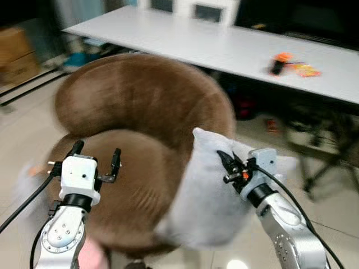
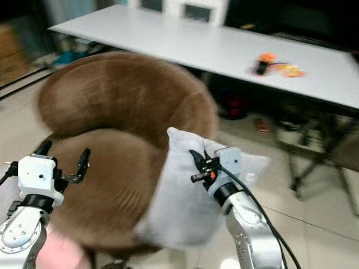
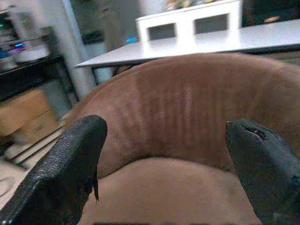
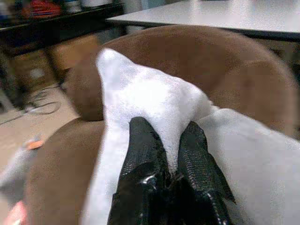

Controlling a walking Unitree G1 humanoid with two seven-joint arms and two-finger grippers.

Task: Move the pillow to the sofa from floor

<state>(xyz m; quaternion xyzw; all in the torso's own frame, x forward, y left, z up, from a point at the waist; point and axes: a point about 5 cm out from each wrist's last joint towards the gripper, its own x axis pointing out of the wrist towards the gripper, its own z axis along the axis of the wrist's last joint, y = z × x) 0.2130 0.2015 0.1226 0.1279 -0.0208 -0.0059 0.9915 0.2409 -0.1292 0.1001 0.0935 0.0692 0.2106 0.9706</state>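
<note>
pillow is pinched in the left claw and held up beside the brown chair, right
Not quite: the right claw pinches the pillow, as the right wrist view shows, its black fingers shut on a white corner. The left claw hangs open over the brown chair. The pillow is indeed held up beside that chair.

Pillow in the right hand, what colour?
White, plain, no pattern. The pillow shows best in the right wrist view, pinched by the right hand.

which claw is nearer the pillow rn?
Right. The right claw is pinched shut on the white pillow; the left claw hangs open over the brown chair, apart from it.
</note>
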